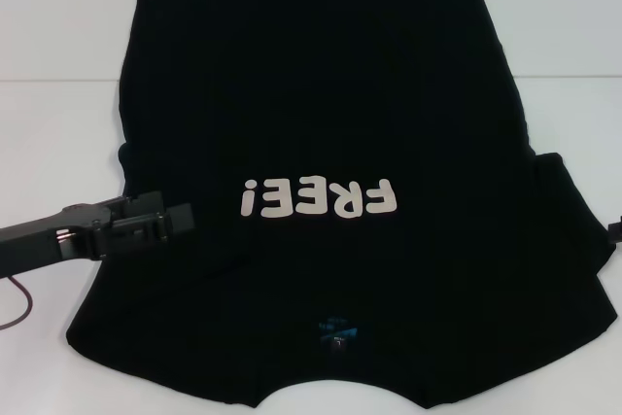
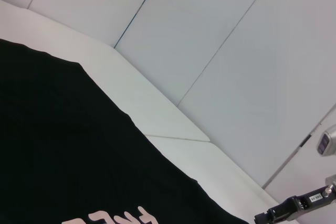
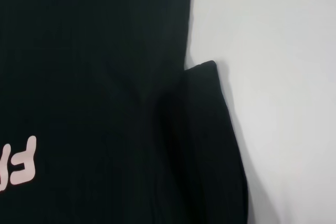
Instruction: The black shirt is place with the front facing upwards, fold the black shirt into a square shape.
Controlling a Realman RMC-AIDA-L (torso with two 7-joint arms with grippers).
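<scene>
Now, shirt: the black shirt (image 1: 321, 143) is spread flat on the white table (image 1: 58, 36), front up, collar toward the robot and hem at the far edge, so the "FREE!" lettering (image 1: 319, 199) is read upside down in the head view.
Left sleeve: it is covered by the left gripper (image 1: 180, 221), which is laid low over the cloth just beside the lettering; no cloth is pinched there, and the tips are spread.
Right side: only a sliver of the right gripper (image 1: 615, 232) is seen at the table's right edge, apart from the sleeve; its state cannot be told.
Right sleeve: in the right wrist view the right sleeve (image 3: 210, 145) is seen bunched up and raised off the table beside the body.
Step judged: a sleeve-in fold on the right is probably being set up.
Done well: the sleeve edge should be taken in a single layer, lifted only slightly, and carried straight across so the side edge is kept parallel to the body.
Risk: the body layer could be dragged along and the print wrinkled.
</scene>
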